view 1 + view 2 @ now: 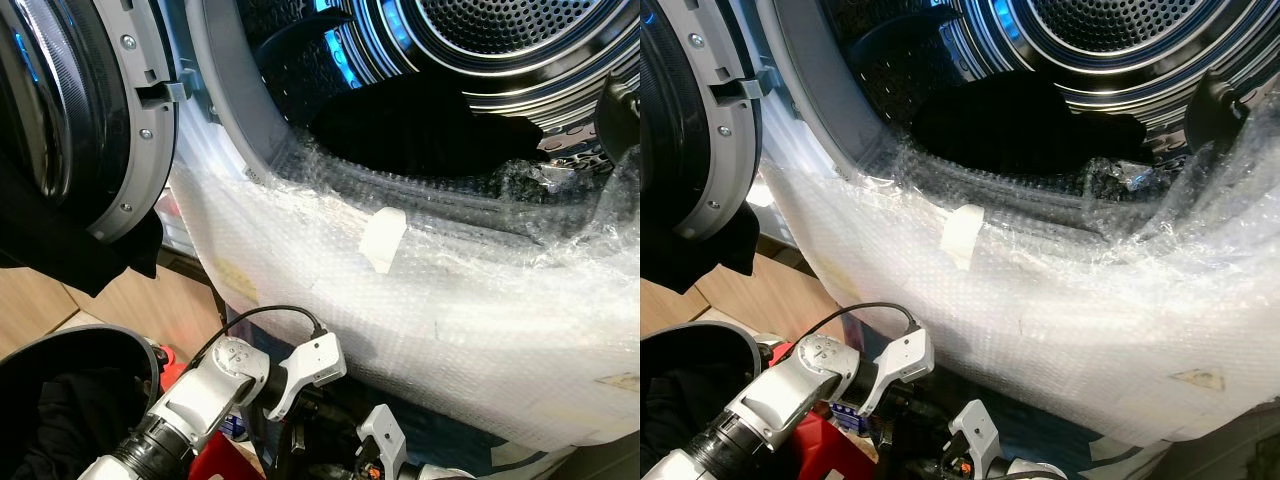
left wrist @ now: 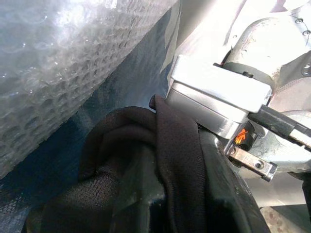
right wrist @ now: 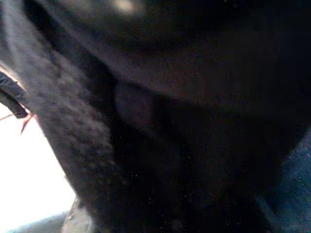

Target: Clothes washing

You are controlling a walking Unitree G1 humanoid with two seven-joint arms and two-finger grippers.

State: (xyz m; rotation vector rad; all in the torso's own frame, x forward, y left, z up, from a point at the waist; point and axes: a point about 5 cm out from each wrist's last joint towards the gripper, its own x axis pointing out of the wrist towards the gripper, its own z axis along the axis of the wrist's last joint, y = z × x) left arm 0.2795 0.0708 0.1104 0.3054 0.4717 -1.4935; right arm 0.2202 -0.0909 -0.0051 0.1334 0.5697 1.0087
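Bubble-wrapped washer (image 1: 420, 300), door open, holds one black garment (image 1: 420, 130) inside.

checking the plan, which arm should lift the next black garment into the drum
Left, probably. The left wrist view shows black cloth draped over the left pincer's fingers, just below the bubble-wrapped washer front. The drum stands open above it. The right arm's view is too dark to judge.

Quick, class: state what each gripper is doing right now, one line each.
Left gripper: black cloth draped over its fingers; open or shut cannot be told.
Right gripper: dark fabric against its camera; state cannot be told.
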